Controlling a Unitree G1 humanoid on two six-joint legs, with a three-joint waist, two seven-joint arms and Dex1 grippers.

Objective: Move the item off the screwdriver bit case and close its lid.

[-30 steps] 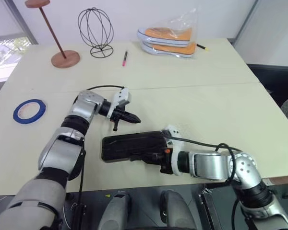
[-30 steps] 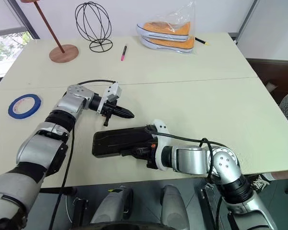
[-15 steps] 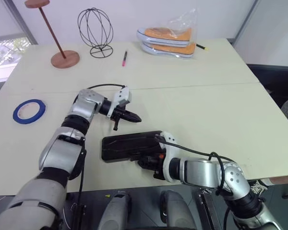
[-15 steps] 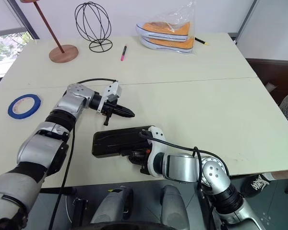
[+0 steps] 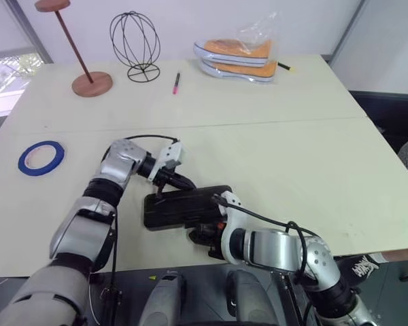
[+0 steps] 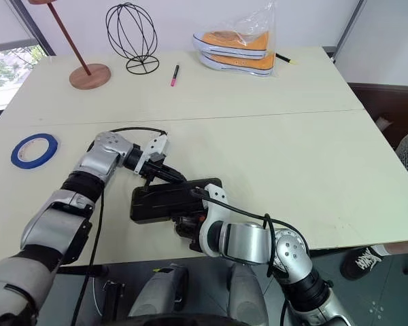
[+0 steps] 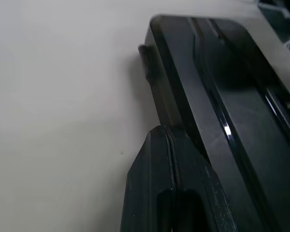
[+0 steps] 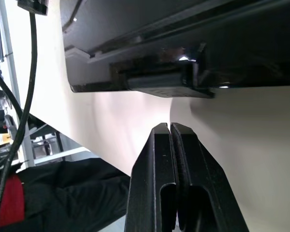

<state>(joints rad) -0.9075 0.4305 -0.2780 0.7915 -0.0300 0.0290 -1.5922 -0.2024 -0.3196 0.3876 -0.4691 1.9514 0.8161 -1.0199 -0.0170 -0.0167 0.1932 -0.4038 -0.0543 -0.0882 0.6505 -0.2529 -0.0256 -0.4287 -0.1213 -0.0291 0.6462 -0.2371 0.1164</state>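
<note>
Left gripper (image 5: 185, 183), fingers together, tips at the far edge of the screwdriver bit case (image 5: 180, 205); right gripper (image 6: 183, 229), fingers together, just off its near edge by the bench's (image 5: 292, 156) front edge. Lid (image 6: 164, 197) down, contents hidden, no legible markings. Blue tape roll (image 5: 41, 157) near the left edge, well apart from the case.

I can't read any text, label, brand or number on anything here, in head or wrist views.

Case (image 5: 180, 206), tape (image 5: 41, 157) on table (image 5: 292, 149)
</note>
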